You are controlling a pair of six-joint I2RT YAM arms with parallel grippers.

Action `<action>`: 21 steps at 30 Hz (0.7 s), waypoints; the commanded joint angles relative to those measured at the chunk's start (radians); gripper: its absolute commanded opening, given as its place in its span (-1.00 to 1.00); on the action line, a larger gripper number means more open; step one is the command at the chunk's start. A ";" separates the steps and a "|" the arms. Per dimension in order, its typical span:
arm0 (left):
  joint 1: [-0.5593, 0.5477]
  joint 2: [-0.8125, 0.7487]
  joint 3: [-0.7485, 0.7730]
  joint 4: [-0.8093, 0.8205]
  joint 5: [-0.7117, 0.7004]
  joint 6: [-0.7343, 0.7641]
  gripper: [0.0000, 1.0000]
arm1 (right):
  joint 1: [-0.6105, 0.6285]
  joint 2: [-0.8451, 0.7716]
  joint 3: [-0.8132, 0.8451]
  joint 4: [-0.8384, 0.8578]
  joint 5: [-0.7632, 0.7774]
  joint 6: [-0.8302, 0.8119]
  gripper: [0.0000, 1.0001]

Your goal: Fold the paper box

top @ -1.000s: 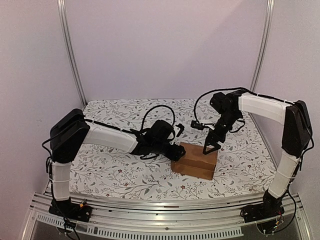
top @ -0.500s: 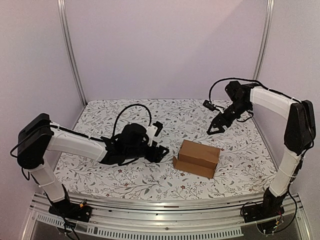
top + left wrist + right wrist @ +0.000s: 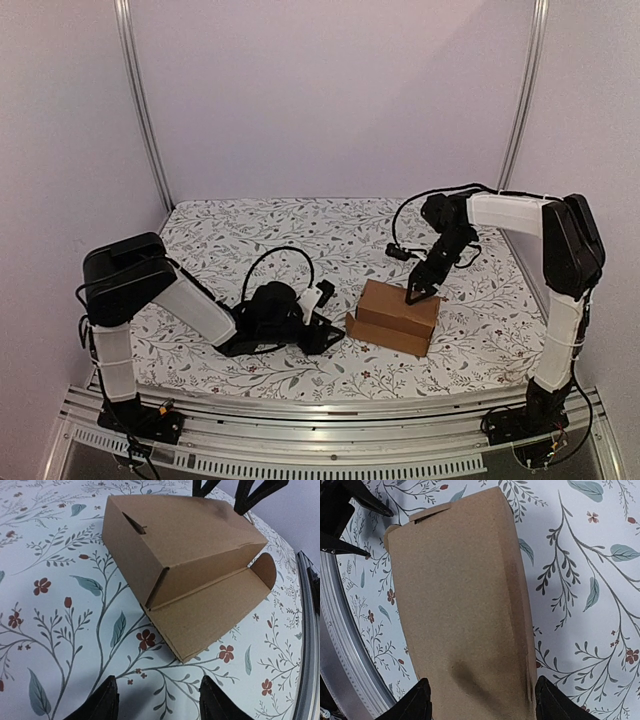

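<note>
The box point(image 3: 395, 318) sits on the desk point(image 3: 230, 240). The left gripper point(image 3: 333, 336) lies low just beside its open flap, jaws apart and empty, arm stretched flat. The right gripper point(image 3: 415, 295) points down at the box's far top edge, jaws spread, elbow raised.

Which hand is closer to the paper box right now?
Right. The right hand hangs over the paper box, spread open above its lid; the left hand sits low on the cloth, short of its open flap.
</note>
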State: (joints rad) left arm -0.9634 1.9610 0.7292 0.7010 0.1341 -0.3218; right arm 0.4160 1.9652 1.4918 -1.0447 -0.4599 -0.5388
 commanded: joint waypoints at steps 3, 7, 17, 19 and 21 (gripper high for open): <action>-0.007 0.069 0.069 0.094 0.039 0.022 -0.08 | 0.001 0.038 -0.027 0.019 0.037 0.014 0.32; -0.014 0.085 0.093 0.060 0.023 0.033 -0.25 | 0.001 0.041 -0.040 0.028 0.065 0.062 0.28; -0.057 0.112 0.137 -0.018 -0.070 0.130 -0.47 | 0.001 0.063 -0.053 0.029 0.062 0.127 0.20; -0.065 0.116 0.143 -0.024 -0.085 0.145 -0.51 | 0.001 0.068 -0.051 0.027 0.062 0.129 0.20; -0.074 0.117 0.150 -0.034 -0.099 0.164 -0.56 | 0.001 0.070 -0.051 0.026 0.063 0.131 0.19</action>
State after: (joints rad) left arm -1.0119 2.0594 0.8558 0.7097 0.0788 -0.2176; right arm 0.4160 1.9942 1.4605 -1.0245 -0.4259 -0.4297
